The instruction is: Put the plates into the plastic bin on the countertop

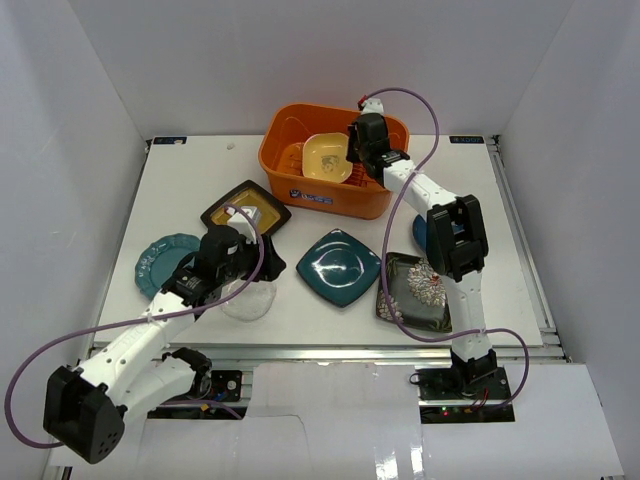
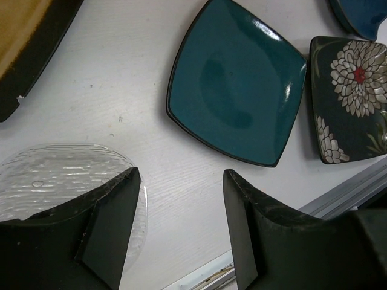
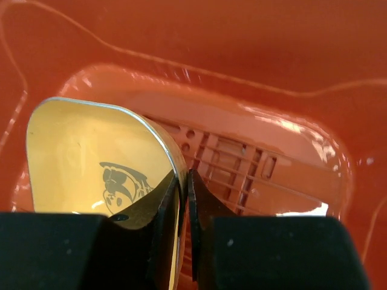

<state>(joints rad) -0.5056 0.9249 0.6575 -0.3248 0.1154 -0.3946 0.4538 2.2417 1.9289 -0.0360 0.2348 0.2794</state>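
Yellow plate [image 3: 91, 151] pinched by right gripper [image 3: 183, 181], inside orange bin [image 1: 335, 200].
Plate tilted, dark emblem [image 3: 121, 181] on it; bin's label [image 1: 312, 197] too small to read. Left gripper [image 2: 181, 181] spread wide over countertop [image 2: 121, 90], at clear glass plate [image 2: 54, 175] edge.

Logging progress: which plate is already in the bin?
The yellow squarish plate, gripped at its rim by the right pincer inside the orange plastic bin; the rest lie on the white countertop.

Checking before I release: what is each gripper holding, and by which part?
Right gripper pinches the yellow plate by its edge, inside the orange bin. Left gripper is open, holding nothing.
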